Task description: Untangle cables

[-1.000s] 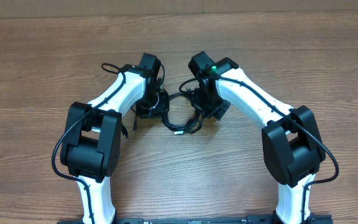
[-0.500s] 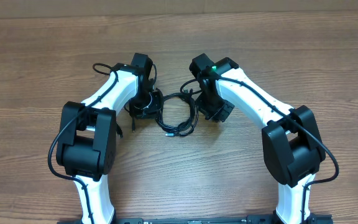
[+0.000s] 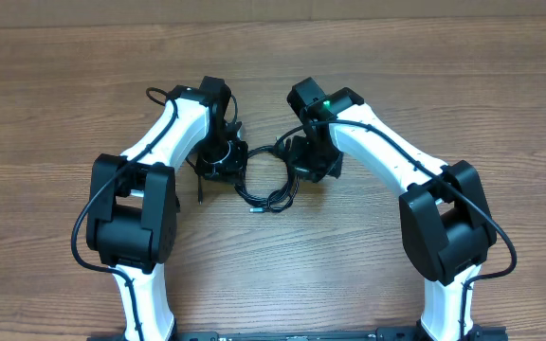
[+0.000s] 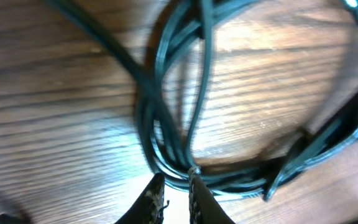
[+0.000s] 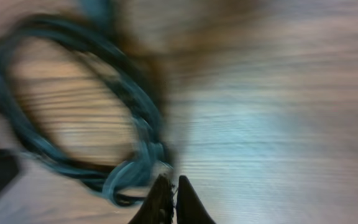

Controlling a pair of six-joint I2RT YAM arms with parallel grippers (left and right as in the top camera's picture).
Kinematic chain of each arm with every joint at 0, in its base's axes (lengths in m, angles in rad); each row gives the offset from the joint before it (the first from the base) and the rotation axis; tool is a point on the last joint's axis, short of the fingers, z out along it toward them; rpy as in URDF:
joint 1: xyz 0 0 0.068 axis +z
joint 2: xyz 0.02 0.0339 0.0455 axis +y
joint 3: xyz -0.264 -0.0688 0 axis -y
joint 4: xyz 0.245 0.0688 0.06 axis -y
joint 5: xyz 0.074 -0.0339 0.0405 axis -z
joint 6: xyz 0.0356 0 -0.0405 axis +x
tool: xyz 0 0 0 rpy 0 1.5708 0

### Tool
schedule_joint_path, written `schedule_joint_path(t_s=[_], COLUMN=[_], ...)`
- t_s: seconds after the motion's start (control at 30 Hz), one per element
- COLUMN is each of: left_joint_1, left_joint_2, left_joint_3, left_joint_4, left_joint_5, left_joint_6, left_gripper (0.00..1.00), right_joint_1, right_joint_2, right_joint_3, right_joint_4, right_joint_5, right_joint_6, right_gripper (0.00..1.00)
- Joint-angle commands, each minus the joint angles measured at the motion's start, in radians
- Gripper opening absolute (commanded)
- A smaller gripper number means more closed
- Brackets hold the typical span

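Loosely, cables [image 4: 153, 134] looped, long axis left-right, left gripper [image 4: 176, 190] slightly open at them, right gripper [image 5: 169, 193] pressed together

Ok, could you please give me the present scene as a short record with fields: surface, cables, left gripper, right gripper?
surface: wooden table
cables: thin black cords looped together in one bundle, lying between the two arms
left gripper: fingers nearly together at the edge of the bundle; whether a strand is pinched is unclear
right gripper: shut, tips just beside the loop; view blurred, no strand seen between them
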Motion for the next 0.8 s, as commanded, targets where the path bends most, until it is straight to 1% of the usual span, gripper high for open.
schedule_joint_path(t_s=[0.0,0.03,0.1,0.17,0.23,0.27,0.3,0.33,0.37,0.47,0.5,0.6,0.7,0.77], left_joint_1=[0.005,0.005,0.005,0.005,0.004,0.003,0.002,-0.001,-0.004,-0.019,-0.024,-0.037,-0.042,-0.042], left_joint_2=[-0.092,-0.110,-0.140,-0.145,-0.142,-0.142,-0.142,-0.142,-0.142,-0.142,-0.142,-0.142,-0.142,-0.142], left_joint_3=[0.022,0.022,0.022,0.022,0.014,0.006,-0.008,-0.020,-0.035,-0.090,-0.111,-0.166,-0.204,-0.220], left_joint_4=[-0.007,-0.009,-0.028,-0.060,-0.091,-0.099,-0.107,-0.113,-0.115,-0.110,-0.103,-0.071,-0.048,-0.037], left_joint_5=[0.064,0.062,0.054,0.039,0.028,0.029,0.029,0.029,0.029,0.030,0.029,0.029,0.029,0.029], left_joint_6=[0.035,0.020,-0.026,-0.071,-0.099,-0.106,-0.119,-0.122,-0.128,-0.152,-0.165,-0.186,-0.216,-0.231], left_gripper=[0.18,0.20,0.24,0.28,0.31,0.32,0.33,0.33,0.34,0.33,0.33,0.32,0.32,0.33], right_joint_1=[-0.001,-0.001,-0.001,-0.001,0.000,0.000,0.000,0.000,0.000,0.000,0.000,0.000,0.000,0.001], right_joint_2=[-0.026,-0.026,-0.024,-0.023,-0.023,-0.023,-0.023,-0.023,-0.023,-0.023,-0.023,-0.023,-0.023,-0.023], right_joint_3=[-0.040,-0.050,-0.074,-0.106,-0.137,-0.153,-0.169,-0.187,-0.201,-0.247,-0.262,-0.293,-0.320,-0.331], right_joint_4=[0.068,0.091,0.142,0.200,0.253,0.278,0.302,0.327,0.345,0.397,0.411,0.434,0.438,0.439], right_joint_5=[-0.139,-0.134,-0.124,-0.124,-0.121,-0.121,-0.121,-0.121,-0.121,-0.121,-0.121,-0.121,-0.122,-0.161], right_joint_6=[-0.142,-0.142,-0.142,-0.142,-0.142,-0.141,-0.140,-0.126,-0.107,-0.005,0.036,0.128,0.262,0.346], right_gripper=[0.13,0.23,0.35,0.41,0.43,0.42,0.38,0.31,0.22,0.06,0.04,0.04,0.04,0.04])
